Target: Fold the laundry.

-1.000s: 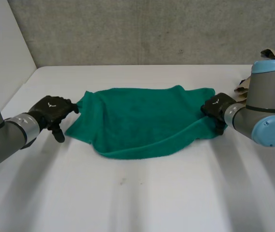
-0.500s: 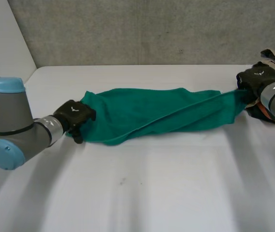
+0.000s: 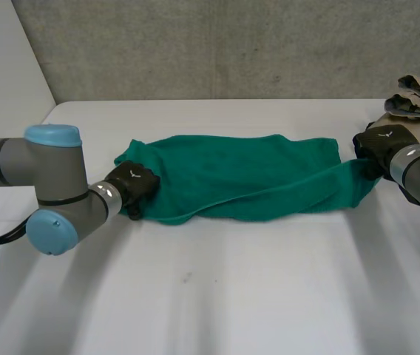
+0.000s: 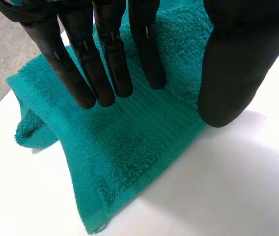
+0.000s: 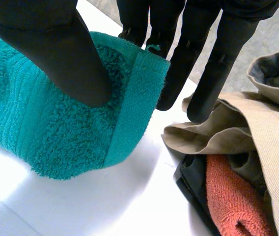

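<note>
Left hand [image 3: 134,185] sits on the left end of the green towel [image 3: 239,177] in the head view, while the right hand [image 3: 380,142] has the opposite end, and the towel lies stretched across the white table [image 3: 217,296] between them. Over to the left wrist view: fingers [image 4: 107,64] straight, pressing the cloth flat, gripping nothing. Right wrist view now: thumb [image 5: 66,59] and fingers pinch the hemmed corner, just beside a pile of clothes [image 5: 237,142]. We'd pin the left end firmly, carry the pinched corner across evenly, and steer clear of that pile.
</note>
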Tool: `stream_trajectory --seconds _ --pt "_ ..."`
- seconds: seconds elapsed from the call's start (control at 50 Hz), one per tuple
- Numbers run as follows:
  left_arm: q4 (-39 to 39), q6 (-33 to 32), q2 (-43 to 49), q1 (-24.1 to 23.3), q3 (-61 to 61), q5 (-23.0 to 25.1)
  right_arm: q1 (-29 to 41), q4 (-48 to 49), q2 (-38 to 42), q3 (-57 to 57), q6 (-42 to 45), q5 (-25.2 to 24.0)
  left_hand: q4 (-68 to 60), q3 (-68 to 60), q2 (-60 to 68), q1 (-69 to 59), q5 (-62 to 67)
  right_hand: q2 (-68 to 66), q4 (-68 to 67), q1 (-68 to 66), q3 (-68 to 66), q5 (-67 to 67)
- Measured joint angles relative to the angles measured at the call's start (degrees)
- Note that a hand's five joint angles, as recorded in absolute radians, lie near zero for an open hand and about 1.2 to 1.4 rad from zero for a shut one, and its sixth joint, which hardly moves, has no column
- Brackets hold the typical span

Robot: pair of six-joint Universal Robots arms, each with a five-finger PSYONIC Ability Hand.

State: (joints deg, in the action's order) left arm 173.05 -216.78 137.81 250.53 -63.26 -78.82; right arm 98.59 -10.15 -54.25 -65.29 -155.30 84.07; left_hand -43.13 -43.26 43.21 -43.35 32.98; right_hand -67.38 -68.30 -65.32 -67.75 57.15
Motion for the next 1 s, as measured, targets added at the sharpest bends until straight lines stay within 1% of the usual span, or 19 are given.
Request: stream_trajectory --seconds 0.22,0.24,0.42,0.48,0.54,0.62,0.64,0.66,0.7,0.72,0.84,0.9,1.0 --pt "-0.2 -2.4 1.9 -1.1 2.9 -1.8 -0.2 0.3 -0.4 -1.9 0.0 -0.2 -1.1 -1.0 1.0 -1.2 1.0 0.0 0.0 0.0 0.0 0.0" --pt "-0.3 -2.5 2.1 -1.2 3.3 -1.8 -0.2 0.3 -0.6 -2.0 0.0 -0.3 -5.3 -5.3 5.5 -5.7 5.1 0.0 0.0 0.0 0.0 0.0" --pt "-1.3 -2.8 3.9 -2.4 7.0 -2.0 -0.4 0.3 -1.9 -3.0 -0.1 -0.6 -9.4 -9.0 9.4 -9.2 9.2 0.0 0.0 0.0 0.0 0.0" --pt "-2.8 -3.0 4.9 -3.1 8.9 -2.2 -0.5 0.3 -2.5 -3.4 0.0 -0.8 -14.1 -14.0 14.2 -13.9 14.0 0.0 0.0 0.0 0.0 0.0" --pt "-4.5 -3.2 5.8 -3.6 10.4 -2.4 -0.6 0.2 -2.9 -3.8 0.0 -0.9 -15.1 -15.0 15.3 -14.8 15.2 0.0 0.0 0.0 0.0 0.0" --pt "-7.0 -3.4 6.2 -3.8 11.6 -2.7 -0.8 0.0 -3.5 -4.2 0.4 -1.2 -12.2 -12.1 12.2 -11.7 12.4 0.0 0.0 0.0 0.0 0.0" --pt "-7.7 -3.4 6.0 -3.8 11.6 -2.7 -0.8 -0.1 -3.6 -4.3 0.5 -1.2 -6.9 -5.7 5.8 -5.3 7.1 0.0 0.0 0.0 0.0 0.0" --pt "-8.2 -3.2 5.5 -3.6 11.5 -2.7 -0.9 -0.1 -3.8 -4.5 0.7 -1.3 4.2 4.1 -5.1 6.3 -3.8 0.0 0.0 0.0 0.0 0.0" --pt "-8.7 -2.9 4.7 -3.4 10.9 -2.7 -1.0 -0.1 -4.0 -4.8 1.0 -1.4 4.2 4.1 -5.1 6.3 -3.8 0.0 0.0 0.0 0.0 0.0" --pt "-9.0 -2.6 4.0 -3.2 10.4 -2.6 -1.1 -0.1 -4.0 -5.0 1.2 -1.5 13.9 13.5 -13.6 14.9 -13.7 0.0 0.0 0.0 0.0 0.0" --pt "-9.1 -0.9 -0.7 -1.7 6.1 -1.6 -1.3 0.0 -4.2 -5.6 2.1 -2.2 14.6 14.1 -14.3 14.7 -13.9 0.0 0.0 0.0 0.0 0.0" --pt "-8.9 -0.6 -2.2 -1.3 4.4 -0.9 -1.3 0.1 -4.1 -5.6 2.3 -2.4 12.0 12.3 -12.1 12.4 -11.6 0.0 0.0 0.0 0.0 0.0" --pt "-8.6 -0.3 -2.6 -1.1 3.1 -0.1 -1.2 0.1 -3.8 -5.5 2.3 -2.5 10.0 10.7 -10.7 10.4 -9.9 0.0 0.0 0.0 0.0 0.0"
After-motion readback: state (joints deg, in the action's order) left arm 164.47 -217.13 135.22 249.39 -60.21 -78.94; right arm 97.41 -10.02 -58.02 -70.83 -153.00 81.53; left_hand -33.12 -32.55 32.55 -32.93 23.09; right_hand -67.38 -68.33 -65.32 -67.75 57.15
